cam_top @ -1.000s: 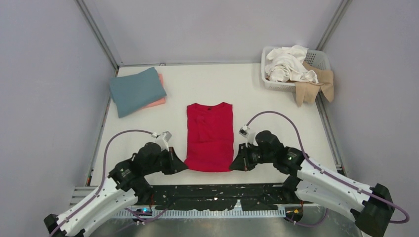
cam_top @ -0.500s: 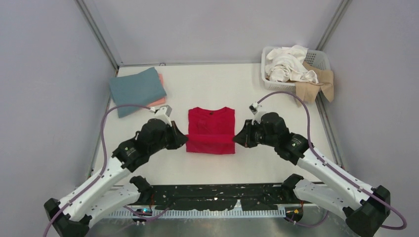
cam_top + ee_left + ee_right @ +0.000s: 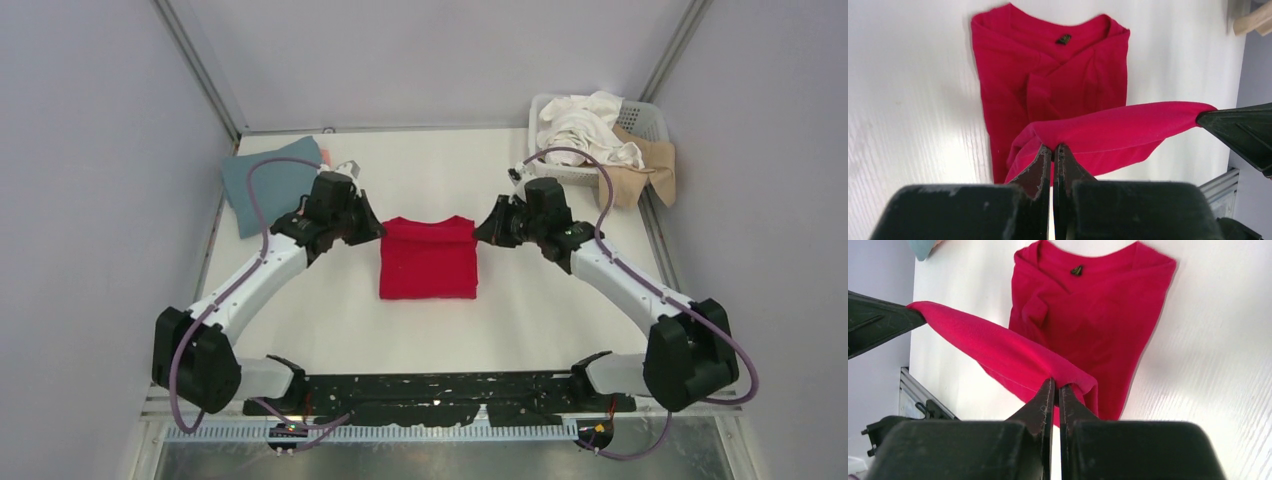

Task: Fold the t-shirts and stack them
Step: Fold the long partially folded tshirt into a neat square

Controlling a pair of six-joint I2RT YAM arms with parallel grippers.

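- The left claw [image 3: 374, 231] is pinching one hem corner of the red t-shirt [image 3: 428, 268] at mid-frame.
- The right claw [image 3: 481, 232] is pinching the opposite corner, stretching the hem above the worktop [image 3: 420, 170].

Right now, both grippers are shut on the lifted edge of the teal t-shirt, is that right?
Not quite. The left gripper and the right gripper are shut on the lifted edge of the red t-shirt, not the teal one, as both wrist views show. The teal t-shirt lies folded at the far left, untouched.
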